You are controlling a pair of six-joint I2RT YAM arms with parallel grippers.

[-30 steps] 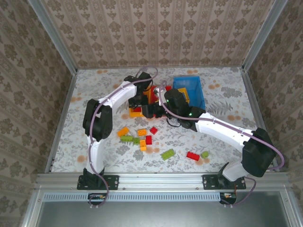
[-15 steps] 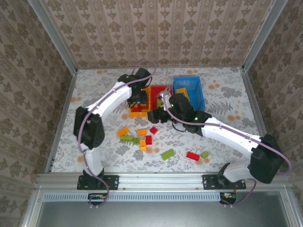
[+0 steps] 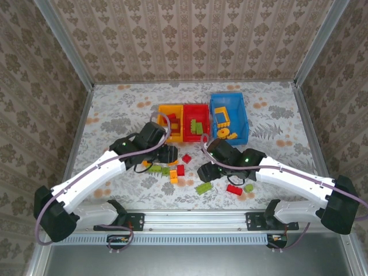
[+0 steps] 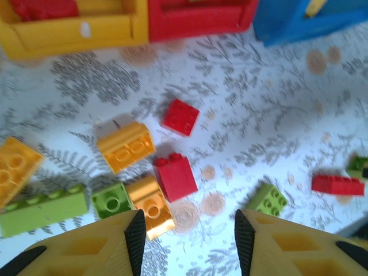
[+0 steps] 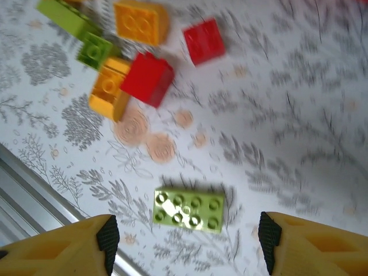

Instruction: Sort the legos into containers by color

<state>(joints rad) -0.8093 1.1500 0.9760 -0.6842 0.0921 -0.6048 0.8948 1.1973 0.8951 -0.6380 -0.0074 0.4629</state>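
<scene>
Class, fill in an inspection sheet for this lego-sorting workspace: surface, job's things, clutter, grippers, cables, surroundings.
Surface: table with a floral pattern, nothing spilled on it.
Job's things: yellow-orange bin holds red pieces; red bin holds green ones; blue bin holds yellow-orange ones. The loose bricks, red, green and orange, lie in front of the bins.
Clutter: nothing seen.
Grippers: left gripper is open and empty over the mixed cluster. Right gripper is open, with a flat green brick below its jaws.
Cables: lilac cables run along both arms.
Surroundings: wallpapered walls on three sides, metal rail at the near edge.
</scene>
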